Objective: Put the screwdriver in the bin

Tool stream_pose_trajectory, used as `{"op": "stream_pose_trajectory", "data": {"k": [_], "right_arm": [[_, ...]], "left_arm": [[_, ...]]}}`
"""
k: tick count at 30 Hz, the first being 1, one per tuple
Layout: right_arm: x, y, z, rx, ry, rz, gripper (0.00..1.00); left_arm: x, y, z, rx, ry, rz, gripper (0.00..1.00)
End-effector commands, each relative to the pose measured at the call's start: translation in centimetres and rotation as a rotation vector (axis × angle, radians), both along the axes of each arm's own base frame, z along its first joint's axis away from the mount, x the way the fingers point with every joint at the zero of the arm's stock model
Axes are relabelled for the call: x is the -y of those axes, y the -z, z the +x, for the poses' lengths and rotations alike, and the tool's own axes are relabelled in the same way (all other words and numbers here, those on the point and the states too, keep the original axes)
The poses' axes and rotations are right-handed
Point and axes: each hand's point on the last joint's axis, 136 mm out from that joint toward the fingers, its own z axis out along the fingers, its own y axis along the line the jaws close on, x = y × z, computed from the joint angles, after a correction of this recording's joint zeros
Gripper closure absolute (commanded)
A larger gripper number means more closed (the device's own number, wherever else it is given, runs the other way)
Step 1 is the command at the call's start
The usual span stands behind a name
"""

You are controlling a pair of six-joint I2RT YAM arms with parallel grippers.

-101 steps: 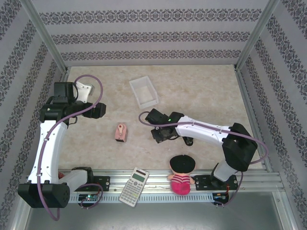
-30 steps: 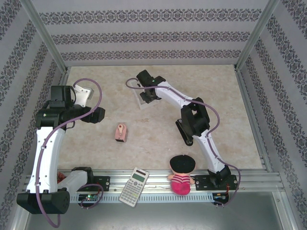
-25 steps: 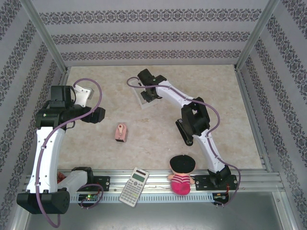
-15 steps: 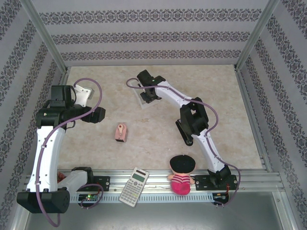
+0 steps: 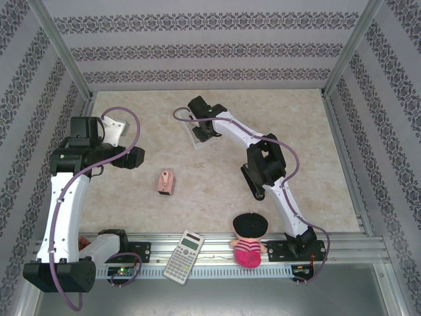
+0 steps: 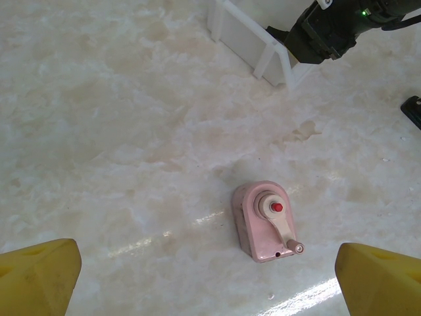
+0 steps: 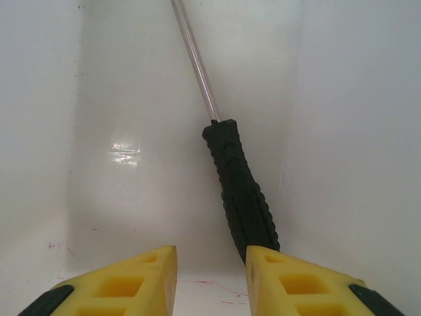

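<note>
On my right wrist camera the bin (image 7: 131, 85) surrounds the view with its white floor and walls. The screwdriver (image 7: 240, 191) lies inside it on the floor, with its black ribbed handle at the centre of the frame and its slim shaft running to the top edge. The right gripper (image 7: 210, 266) hangs just over it with its yellow fingers (image 7: 125, 280) parted, gripping nothing. The handle's lower end disappears behind the finger at lower right.

From the top camera I see the right arm stretched long toward the upper centre of the frame. Its wrist is dipped over the bin and hides most of it. The left arm stands bent at the left of the frame. On its own camera the left gripper (image 6: 207, 283) is spread wide above the table (image 6: 99, 131), with a pink crank gadget (image 6: 266, 220) lying at lower centre.
</note>
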Motion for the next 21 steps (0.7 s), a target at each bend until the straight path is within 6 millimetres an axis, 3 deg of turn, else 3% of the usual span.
{"op": "stream_pose_trajectory", "data": {"k": [1, 12, 18, 21], "right_arm": [[0.3, -2.3, 0.6, 0.04, 0.008, 0.002, 0.65], [0.2, -8.5, -0.4, 0.088, 0.098, 0.168, 0.63], [0.8, -14.6, -2.5, 0.165, 0.108, 0.29, 0.59], [2.4, -17.1, -4.5, 0.218, 0.126, 0.344, 0.55]], "left_arm": [[0.6, -0.6, -0.5, -0.004, 0.022, -0.012, 0.01], [0.5, 0.3, 0.4, -0.02, 0.037, 0.005, 0.01], [0.2, 0.7, 1.7, -0.027, 0.009, -0.005, 0.01], [0.1, 0.9, 2.3, -0.02, -0.008, -0.012, 0.01]]}}
